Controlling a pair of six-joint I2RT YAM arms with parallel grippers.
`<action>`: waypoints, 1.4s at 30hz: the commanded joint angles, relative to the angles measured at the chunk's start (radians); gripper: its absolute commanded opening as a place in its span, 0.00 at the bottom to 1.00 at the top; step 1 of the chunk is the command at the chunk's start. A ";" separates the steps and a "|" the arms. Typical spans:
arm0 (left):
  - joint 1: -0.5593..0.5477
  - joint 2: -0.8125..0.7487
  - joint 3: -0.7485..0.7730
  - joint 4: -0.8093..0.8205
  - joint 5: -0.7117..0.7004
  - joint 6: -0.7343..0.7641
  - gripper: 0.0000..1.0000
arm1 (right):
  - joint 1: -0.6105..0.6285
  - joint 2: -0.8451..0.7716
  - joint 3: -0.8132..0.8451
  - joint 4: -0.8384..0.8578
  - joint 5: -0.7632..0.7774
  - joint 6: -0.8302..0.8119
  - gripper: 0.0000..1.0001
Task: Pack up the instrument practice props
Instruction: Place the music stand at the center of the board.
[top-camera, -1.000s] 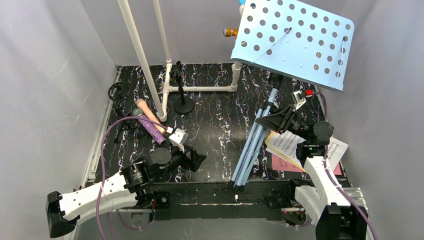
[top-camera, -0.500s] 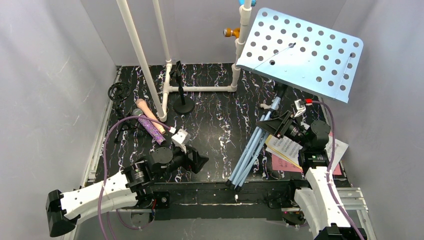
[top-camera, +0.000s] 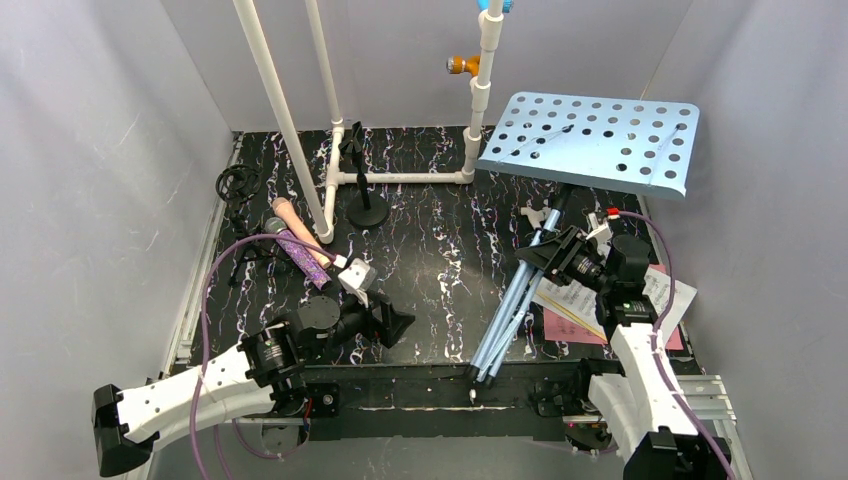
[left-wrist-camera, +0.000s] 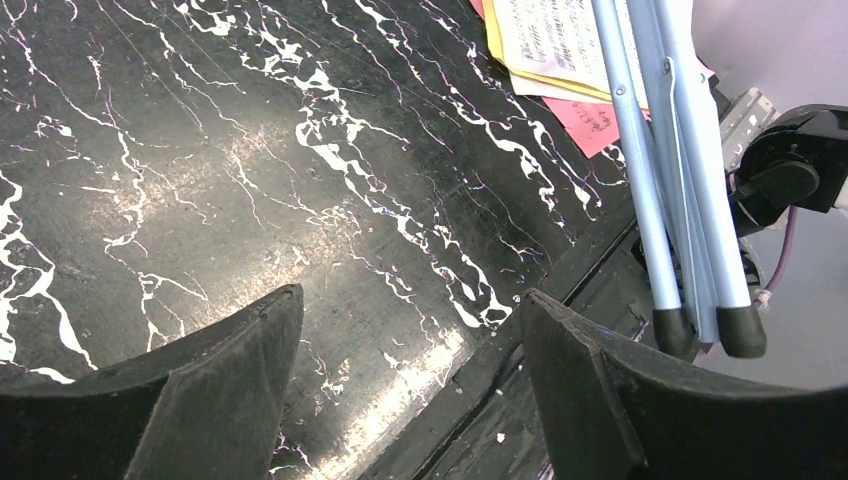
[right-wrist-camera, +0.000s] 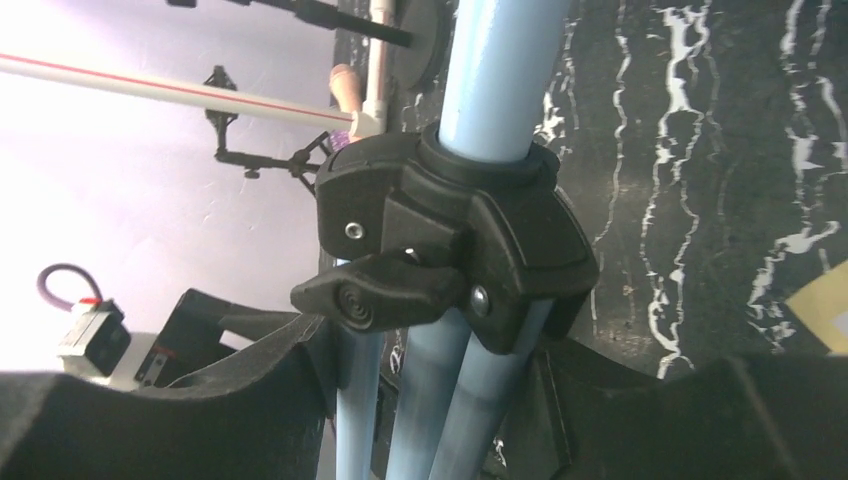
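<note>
While the pink microphone (top-camera: 286, 213) and purple microphone (top-camera: 305, 258) lie well left of the light-blue music rack (top-camera: 600, 140), the left gripper (top-camera: 395, 324) hangs left of its folded legs (top-camera: 508, 312), jaws spread, holding nothing. The right gripper (top-camera: 552, 258) is clamped round those legs below the rack, and sheet-music pages (top-camera: 575, 298) lie just right of them.

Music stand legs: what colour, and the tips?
Light blue music stand legs with black rubber feet; clearest in the left wrist view.
</note>
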 joint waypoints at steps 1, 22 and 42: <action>0.001 -0.020 -0.020 -0.012 0.003 -0.001 0.77 | -0.021 0.011 0.065 0.373 -0.006 -0.121 0.01; 0.000 0.013 -0.028 0.019 0.006 -0.007 0.78 | -0.062 0.400 0.051 0.592 0.039 -0.088 0.01; 0.000 0.077 -0.017 0.020 0.025 -0.016 0.79 | -0.081 0.671 0.127 0.616 0.016 -0.352 0.15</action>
